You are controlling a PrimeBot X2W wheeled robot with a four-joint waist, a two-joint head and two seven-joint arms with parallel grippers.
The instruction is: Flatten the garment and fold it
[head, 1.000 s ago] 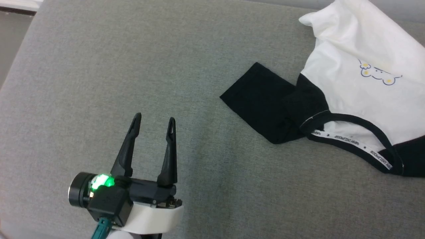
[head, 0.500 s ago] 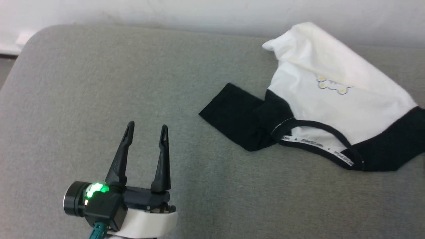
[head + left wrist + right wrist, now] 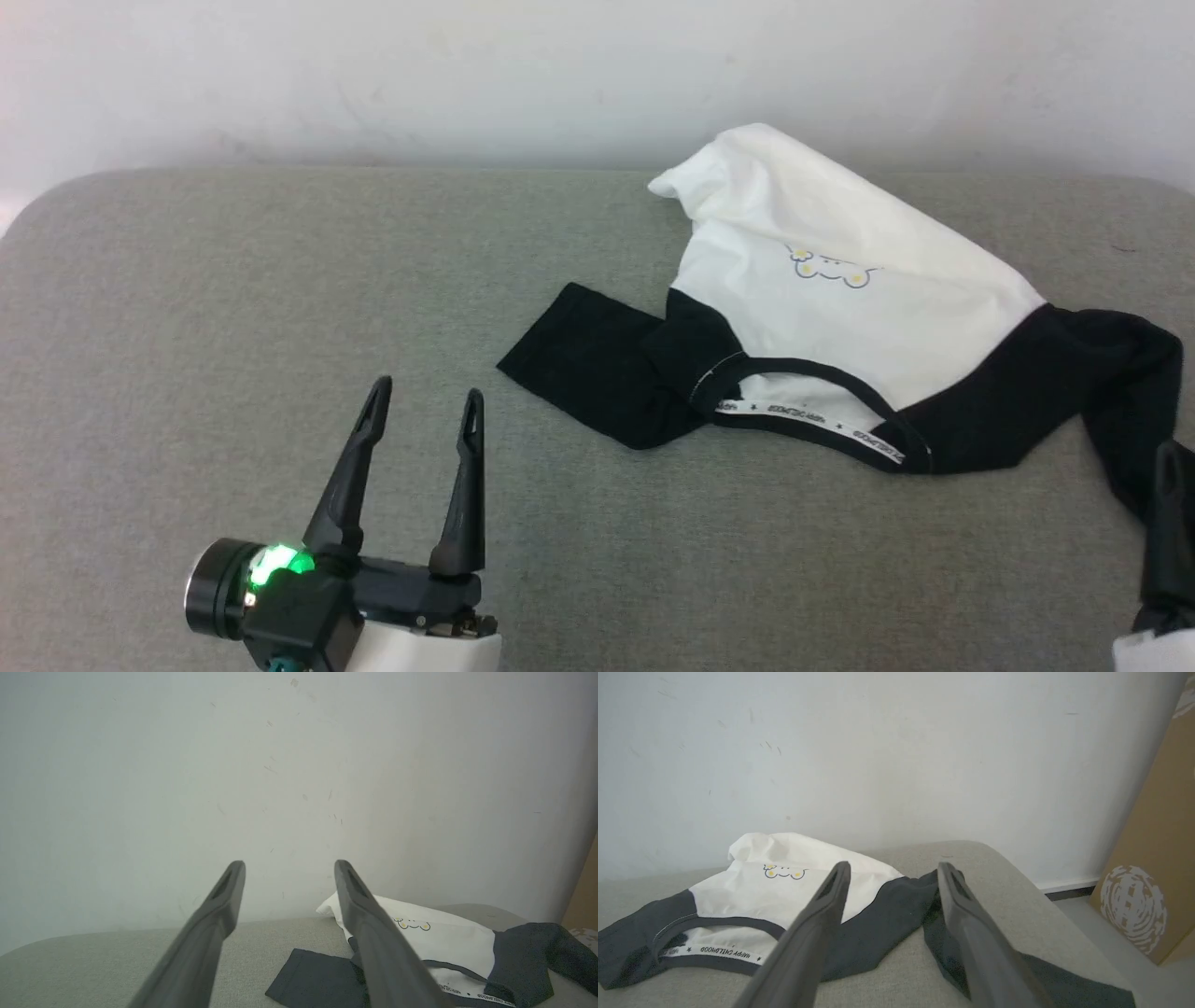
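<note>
Grey table (image 3: 187,327) carried the garment (image 3: 840,308) right of centre, rumpled. Right gripper (image 3: 895,867) had just spread over the drawn-out sleeve (image 3: 1120,364), apparently releasing it; left gripper (image 3: 428,392) stayed spread, well clear. Flattening remained unfinished.

surface: grey fabric cushion (image 3: 233,280) | on it: garment (image 3: 840,308), rumpled, sleeves spread
</note>
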